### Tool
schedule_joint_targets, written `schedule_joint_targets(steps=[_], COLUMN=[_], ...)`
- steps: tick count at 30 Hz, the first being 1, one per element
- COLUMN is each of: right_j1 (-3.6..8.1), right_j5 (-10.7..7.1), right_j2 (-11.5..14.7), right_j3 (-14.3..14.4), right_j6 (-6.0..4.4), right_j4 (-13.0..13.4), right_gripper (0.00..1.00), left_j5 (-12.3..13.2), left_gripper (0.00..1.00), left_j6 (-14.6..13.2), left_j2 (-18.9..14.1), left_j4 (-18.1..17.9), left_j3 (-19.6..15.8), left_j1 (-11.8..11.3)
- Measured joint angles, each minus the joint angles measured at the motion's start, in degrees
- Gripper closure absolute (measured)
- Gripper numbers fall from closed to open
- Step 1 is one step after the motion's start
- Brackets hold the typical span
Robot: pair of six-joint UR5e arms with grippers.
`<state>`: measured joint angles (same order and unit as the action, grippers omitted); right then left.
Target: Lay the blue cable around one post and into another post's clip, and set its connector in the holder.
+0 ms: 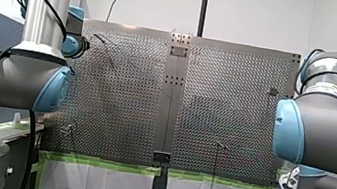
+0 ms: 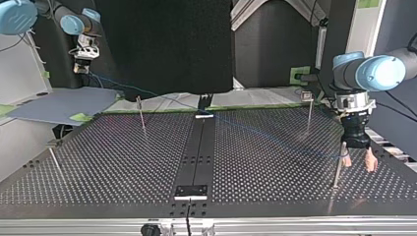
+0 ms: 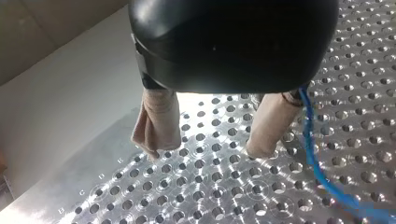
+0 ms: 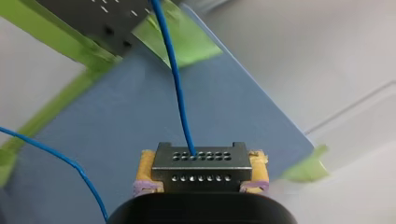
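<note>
In the right wrist view my right gripper (image 4: 201,176) is shut on a black connector (image 4: 201,161), clamped between yellow pads. The blue cable (image 4: 177,84) leaves the connector's top. In the top view that gripper (image 2: 81,61) hangs off the table's far left corner. From there the cable (image 2: 275,139) crosses the plate to a thin post (image 2: 338,167) at the right. My left gripper (image 2: 358,162) hovers open just beside that post. In the left wrist view its beige pads (image 3: 156,126) stand apart over the perforated plate, holding nothing. The cable (image 3: 310,144) runs past the outside of one finger.
More thin posts stand on the plate (image 2: 123,167): far left (image 2: 141,113), far right (image 2: 310,110) and near left (image 2: 54,160). A black strip down the middle ends in a small block (image 2: 192,191) at the near edge. A blue sheet (image 4: 140,116) with green tape lies under my right gripper.
</note>
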<state>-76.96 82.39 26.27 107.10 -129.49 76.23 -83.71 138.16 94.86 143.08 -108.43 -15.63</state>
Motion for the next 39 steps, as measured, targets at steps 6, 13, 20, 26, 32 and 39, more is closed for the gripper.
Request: schedule_joint_targets(steps=[6, 13, 20, 26, 32, 39], right_j1=[2.85, 4.05, 3.26, 1.97, -0.76, -3.92], right_j5=[-0.85, -2.13, -4.71, -7.69, -10.63, -13.81], right_j2=[0.0, 0.0, 0.0, 0.0, 0.0, 0.1], right_j3=[-0.1, -0.5, -1.3, -2.5, -5.2, -8.3], right_j6=[0.32, 2.06, 5.32, 8.35, 11.3, 14.46], right_j4=[0.2, 0.1, -0.3, -1.5, -4.2, -7.4], right_gripper=[1.0, 1.0, 1.0, 1.0, 1.0, 1.0], left_j5=[0.0, 0.1, 0.1, 0.1, 0.1, 0.1], left_gripper=[0.0, 0.0, 0.0, 0.0, 0.0, 0.0], left_j6=[0.0, 0.0, 0.0, 0.0, 0.0, -0.1], left_j2=[0.0, 0.0, 0.0, 0.0, 0.0, 0.0], left_j4=[0.0, 0.0, 0.1, 0.1, 0.1, 0.2], left_j3=[0.0, 0.0, 0.0, 0.0, 0.0, 0.0], left_j1=[0.0, 0.0, 0.1, 0.3, 0.5, 0.7])
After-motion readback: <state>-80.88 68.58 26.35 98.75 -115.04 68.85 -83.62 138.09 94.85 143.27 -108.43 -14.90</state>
